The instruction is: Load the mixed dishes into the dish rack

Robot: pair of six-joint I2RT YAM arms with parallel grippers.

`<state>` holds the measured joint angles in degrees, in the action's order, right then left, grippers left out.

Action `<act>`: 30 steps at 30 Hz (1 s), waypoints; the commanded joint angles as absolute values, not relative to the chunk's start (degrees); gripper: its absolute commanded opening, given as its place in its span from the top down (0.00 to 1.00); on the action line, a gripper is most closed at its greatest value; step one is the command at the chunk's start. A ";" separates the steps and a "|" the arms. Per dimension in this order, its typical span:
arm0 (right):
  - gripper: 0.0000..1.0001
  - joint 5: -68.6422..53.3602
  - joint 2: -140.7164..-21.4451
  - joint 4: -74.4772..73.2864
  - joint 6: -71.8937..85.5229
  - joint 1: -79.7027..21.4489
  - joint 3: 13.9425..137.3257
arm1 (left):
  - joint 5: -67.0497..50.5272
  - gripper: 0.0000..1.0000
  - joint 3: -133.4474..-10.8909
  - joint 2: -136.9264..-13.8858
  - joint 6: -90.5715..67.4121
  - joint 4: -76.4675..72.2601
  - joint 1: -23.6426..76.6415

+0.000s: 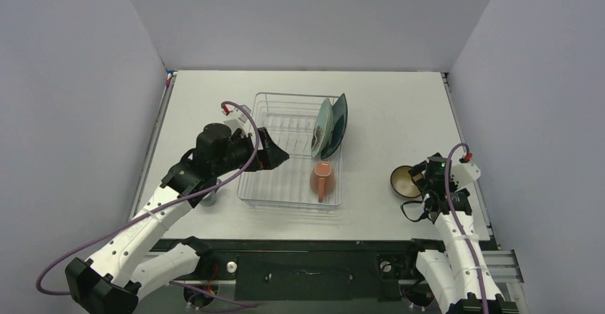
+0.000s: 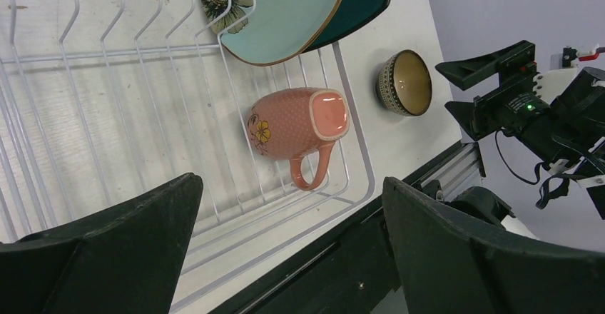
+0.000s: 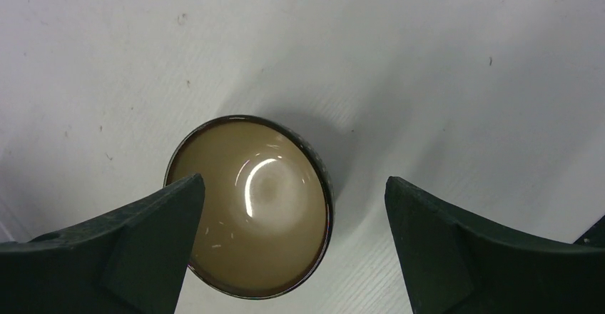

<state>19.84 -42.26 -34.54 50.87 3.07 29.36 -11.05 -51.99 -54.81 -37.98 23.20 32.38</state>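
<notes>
- Fingers [image 2: 107, 257] of the left hand [image 2: 291, 184] are spread wide and hold nothing, above the rack [image 1: 285, 103] at the middle of the table [image 1: 399, 107].
- Pale plate [image 1: 324, 125] and dark plate [image 1: 341, 118] stand upright in the rack's far right corner.
- Orange mug [image 1: 322, 178] stands upside down in the rack's near right corner.
- Bowl [image 1: 404, 181] sits upright near the table's right edge, with the right hand [image 3: 292, 185] spread over it.

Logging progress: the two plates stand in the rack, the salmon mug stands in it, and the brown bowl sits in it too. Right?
Not quite. The brown bowl is outside the rack, on the table beneath the open right gripper, as the top view shows. The rest holds.
</notes>
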 commanded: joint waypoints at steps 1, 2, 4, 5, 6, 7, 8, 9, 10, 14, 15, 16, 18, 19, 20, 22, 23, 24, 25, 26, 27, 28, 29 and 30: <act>0.08 15.29 -43.34 -32.65 50.89 3.44 28.30 | -10.64 0.03 -52.84 -53.74 -38.54 20.15 33.11; 0.09 15.23 -43.79 -32.51 50.82 3.54 27.93 | -10.55 0.03 -52.87 -53.76 -38.52 20.18 33.25; 0.09 14.98 -44.38 -32.46 50.88 3.66 27.52 | -10.39 0.03 -53.14 -53.71 -38.50 20.29 33.40; 0.10 15.09 -44.56 -32.32 50.97 3.68 27.29 | -10.34 0.03 -53.19 -53.64 -38.50 20.26 33.58; 0.10 15.11 -44.80 -31.83 50.95 3.80 26.73 | -10.34 0.03 -53.20 -53.58 -38.63 20.19 33.62; 0.10 15.11 -44.94 -31.43 50.88 3.83 26.42 | -10.36 0.03 -53.19 -53.50 -38.74 20.23 33.74; 0.11 14.98 -45.10 -30.73 50.86 3.90 25.81 | -10.28 0.03 -53.13 -53.38 -38.82 20.27 33.83; 0.12 14.92 -45.22 -30.44 50.96 3.93 25.56 | -10.28 0.03 -53.11 -53.25 -38.83 20.29 34.03; 0.13 14.54 -45.52 -29.85 51.11 4.01 25.11 | -10.15 0.03 -53.16 -53.21 -38.84 20.52 34.13; 0.16 14.21 -46.71 -27.77 50.39 4.12 23.95 | -9.94 0.03 -53.22 -53.00 -39.04 20.79 34.35; 0.16 14.34 -47.04 -27.07 50.29 4.24 23.57 | -9.98 0.03 -53.28 -53.00 -39.16 20.81 34.49; 0.16 14.38 -47.90 -26.81 50.15 4.32 23.38 | -9.94 0.03 -53.36 -52.95 -39.19 20.83 34.71; 0.16 14.00 -48.96 -26.11 50.17 4.57 22.95 | -9.76 0.03 -53.66 -52.88 -39.20 20.94 34.98; 0.17 13.63 -49.44 -25.60 50.25 4.64 22.55 | -9.67 0.03 -53.77 -52.95 -39.20 20.93 35.02; 0.17 13.41 -49.59 -25.19 50.26 4.65 22.35 | -9.54 0.03 -53.87 -53.02 -39.27 20.81 35.30; 0.19 13.13 -50.07 -24.13 50.27 4.66 21.73 | -9.53 0.03 -54.13 -53.42 -39.43 20.71 35.66; 0.20 13.13 -50.16 -23.72 50.32 4.66 21.41 | -9.50 0.03 -54.40 -53.56 -39.49 20.68 35.85; 0.22 13.02 -50.17 -23.64 50.34 4.66 21.34 | -9.50 0.03 -54.58 -53.86 -39.51 20.70 36.21; 0.23 12.79 -50.18 -23.58 50.42 4.66 21.24 | -9.41 0.03 -54.98 -54.00 -39.44 20.77 36.39; 0.25 12.68 -50.10 -23.43 50.39 4.70 21.21 | -9.36 0.03 -55.13 -54.24 -39.33 20.81 36.74; 0.25 12.57 -49.86 -23.17 50.37 4.67 21.08 | -9.11 0.03 -55.27 -54.36 -39.31 20.78 36.91; 0.25 12.57 -49.76 -23.01 50.32 4.66 21.00 | -9.08 0.03 -55.27 -54.53 -39.38 20.55 37.22; 0.25 12.61 -49.77 -22.61 50.35 4.66 20.83 | -9.06 0.03 -55.30 -54.60 -39.49 20.47 37.33; 0.27 12.59 -49.76 -22.38 50.31 4.68 20.68 | -9.14 0.03 -55.34 -54.65 -39.47 20.24 37.66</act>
